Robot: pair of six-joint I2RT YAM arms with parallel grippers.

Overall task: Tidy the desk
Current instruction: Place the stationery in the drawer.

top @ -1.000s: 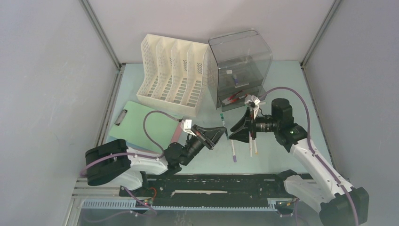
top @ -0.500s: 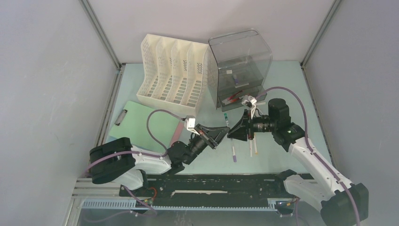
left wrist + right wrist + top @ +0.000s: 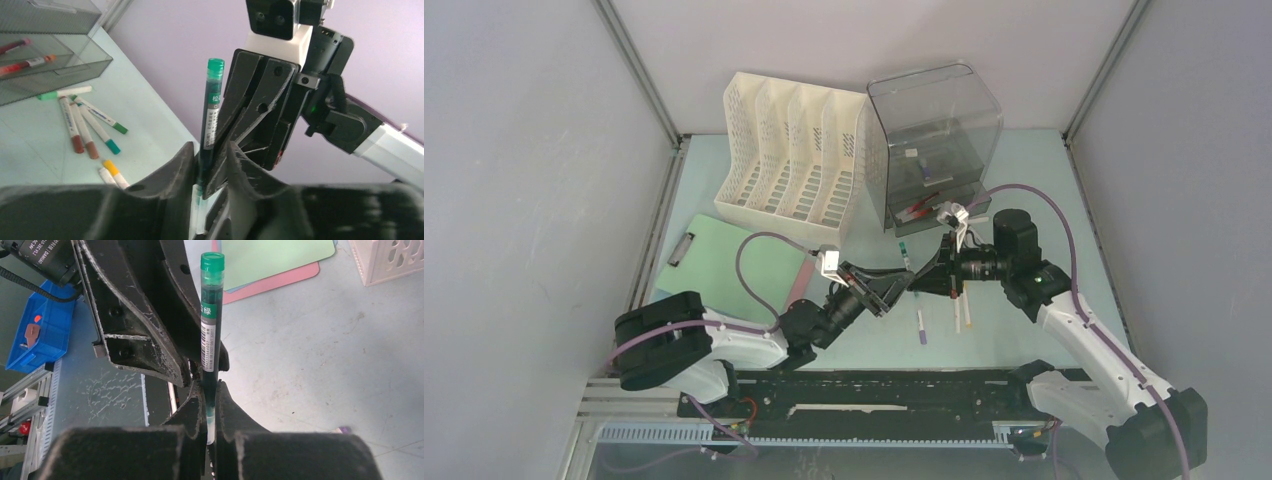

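- The desk (image 3: pixel 1039 155), a pale mint tabletop, lies under everything; the smoky clear drawer box (image 3: pixel 934 120) stands at its far side. The top looks hard, flat and smooth, so I judge round pens will roll or skid on it.
- The left gripper (image 3: pixel 210 155) is in front of the box, above the desk, with part of the pen between its fingers. The other arm's fingertip crowds the same gap, so I cannot tell whether the fingers press on the pen.
- The right gripper (image 3: pixel 210 395) meets it tip to tip in front of the box, its fingers drawn together on the pen's clear end.
- The green pen (image 3: pixel 210 335) lies about level between both grippers, in front of the box. It looks light, stiff and slick (a labelled plastic barrel), so a grip at mid-barrel is probably safest.
- Loose markers (image 3: pixel 87 127) lie on the desk just in front of the box.
- Hidden: the pen's tip is buried between fingers, but from above the pen's green end shows.
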